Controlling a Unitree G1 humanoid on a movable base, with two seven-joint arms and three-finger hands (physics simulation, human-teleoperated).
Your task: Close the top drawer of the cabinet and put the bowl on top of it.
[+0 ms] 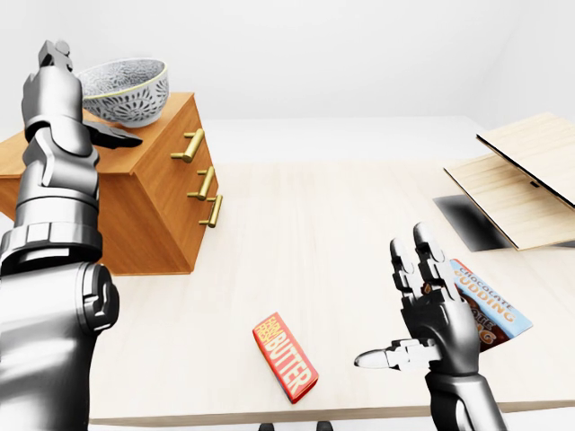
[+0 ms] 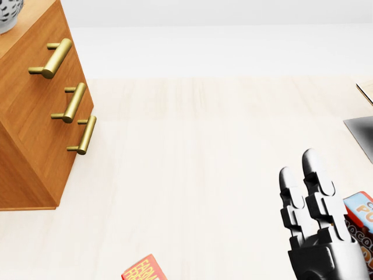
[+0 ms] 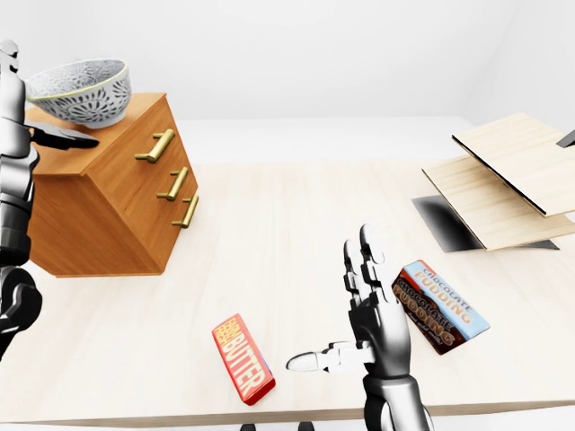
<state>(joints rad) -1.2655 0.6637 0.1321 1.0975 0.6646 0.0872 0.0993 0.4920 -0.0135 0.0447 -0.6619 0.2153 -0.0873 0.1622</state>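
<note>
Pale tabletop [image 1: 341,224], bowl [image 1: 126,90] sat atop closed cabinet [image 1: 162,206], left hand [image 1: 56,108] beside it, fingers spread, right hand [image 1: 429,314] hovered open-fingered.

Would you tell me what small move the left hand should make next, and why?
Probably draw the left hand leftward in the left-eye view, clear of the bowl. The bowl seems to sit on the cabinet, all three drawers look shut, and the fingers stand open beside it.
</note>
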